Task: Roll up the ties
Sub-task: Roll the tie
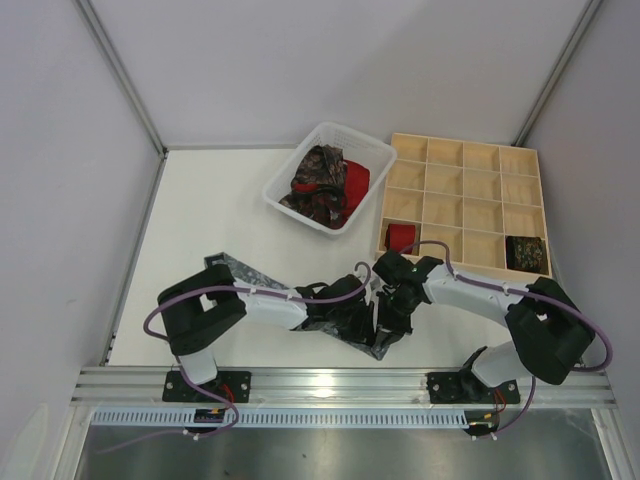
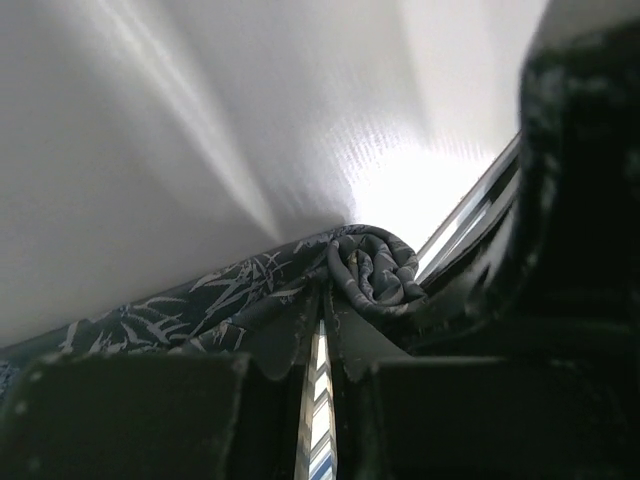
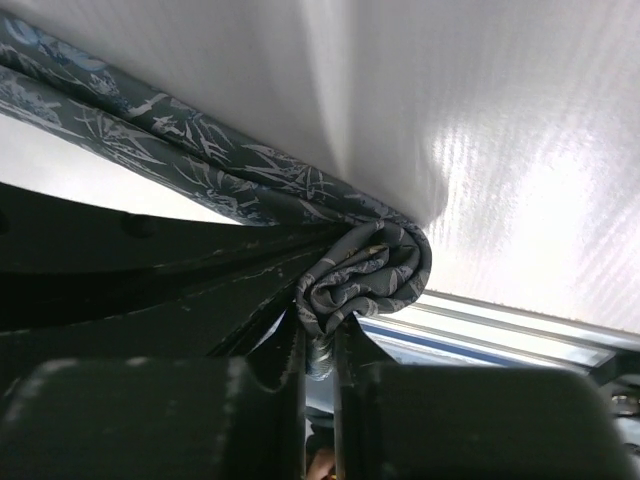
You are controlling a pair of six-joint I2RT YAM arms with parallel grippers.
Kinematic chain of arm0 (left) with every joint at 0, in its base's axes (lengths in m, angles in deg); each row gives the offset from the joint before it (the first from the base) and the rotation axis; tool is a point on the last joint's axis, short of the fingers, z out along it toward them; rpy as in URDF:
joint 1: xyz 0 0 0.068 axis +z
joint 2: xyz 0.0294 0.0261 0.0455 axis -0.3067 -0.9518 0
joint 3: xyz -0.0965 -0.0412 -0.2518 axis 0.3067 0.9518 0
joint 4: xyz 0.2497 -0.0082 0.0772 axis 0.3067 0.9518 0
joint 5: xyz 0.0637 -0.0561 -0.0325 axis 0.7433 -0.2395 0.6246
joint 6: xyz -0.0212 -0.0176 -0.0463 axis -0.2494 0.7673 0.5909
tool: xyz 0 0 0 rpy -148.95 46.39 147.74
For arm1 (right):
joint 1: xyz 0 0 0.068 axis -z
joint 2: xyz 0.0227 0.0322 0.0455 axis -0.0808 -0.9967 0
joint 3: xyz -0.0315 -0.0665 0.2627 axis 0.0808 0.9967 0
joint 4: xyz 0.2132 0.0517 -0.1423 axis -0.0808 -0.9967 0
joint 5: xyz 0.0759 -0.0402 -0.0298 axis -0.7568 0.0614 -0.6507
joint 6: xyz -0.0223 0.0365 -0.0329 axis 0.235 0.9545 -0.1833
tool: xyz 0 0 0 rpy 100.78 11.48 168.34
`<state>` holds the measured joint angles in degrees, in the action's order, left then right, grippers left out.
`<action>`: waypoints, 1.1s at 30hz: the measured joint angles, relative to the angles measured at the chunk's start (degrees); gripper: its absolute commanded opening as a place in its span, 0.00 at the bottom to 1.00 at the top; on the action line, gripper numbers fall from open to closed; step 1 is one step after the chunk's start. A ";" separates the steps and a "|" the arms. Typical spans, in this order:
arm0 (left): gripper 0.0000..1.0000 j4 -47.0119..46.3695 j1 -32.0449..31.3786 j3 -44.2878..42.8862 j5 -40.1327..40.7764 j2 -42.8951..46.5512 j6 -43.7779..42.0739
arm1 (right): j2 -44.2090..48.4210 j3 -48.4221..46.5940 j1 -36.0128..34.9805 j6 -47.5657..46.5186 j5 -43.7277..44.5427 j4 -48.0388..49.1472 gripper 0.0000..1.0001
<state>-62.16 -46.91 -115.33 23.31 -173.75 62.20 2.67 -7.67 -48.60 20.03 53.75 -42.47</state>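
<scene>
A grey patterned tie [image 1: 236,269] lies slanted across the white table, its near end wound into a small roll [image 3: 372,268] close to the front rail. Both grippers meet at that roll. My right gripper [image 3: 320,335] is shut on a tail of fabric at the roll's underside. My left gripper [image 2: 325,300] has its jaws nearly together, with the tie's strip [image 2: 200,305] pinched at their tips right beside the roll [image 2: 376,265]. From above, the left gripper [image 1: 354,322] and right gripper [image 1: 386,316] cover most of the roll.
A white plastic basket [image 1: 290,205] at the back holds loose dark paisley and red ties [image 1: 330,182]. The wooden grid tray [image 1: 465,160] to its right holds a red roll [image 1: 402,237] and a dark paisley roll [image 1: 527,251]. The metal front rail [image 1: 340,382] runs just in front of the grippers.
</scene>
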 measured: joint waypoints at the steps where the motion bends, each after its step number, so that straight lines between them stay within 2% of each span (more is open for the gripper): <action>1: 0.11 0.13 -0.04 0.42 0.66 0.46 0.00 | -0.35 0.00 -0.13 -0.11 -0.20 0.26 0.00; 14: 0.17 10.97 -0.48 1.18 11.54 8.55 -2.01 | -4.68 -1.55 -0.98 -0.55 -0.66 1.92 0.00; 20: 0.16 13.49 0.46 2.32 14.84 10.99 -3.13 | -7.48 -3.67 -1.11 -1.05 -0.72 1.20 0.00; 23: 0.16 13.49 1.62 3.89 14.95 10.71 -3.13 | -9.55 -5.31 -1.29 -1.55 -0.96 1.22 0.07; 25: 0.15 12.61 1.99 4.33 14.47 10.60 -3.08 | -10.84 -6.32 -1.44 -1.92 -1.16 1.20 0.13; 26: 0.15 12.02 2.08 4.50 14.45 10.56 -3.08 | -11.37 -6.73 -1.53 -2.05 -1.18 1.18 0.20; 33: 0.15 10.01 2.19 4.98 14.03 10.21 -3.08 | -12.94 -8.48 -2.36 -3.13 -1.60 1.66 0.33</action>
<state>-52.15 -44.73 -110.34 37.34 -163.55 59.12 -10.27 -16.15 -50.96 16.90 52.15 -40.81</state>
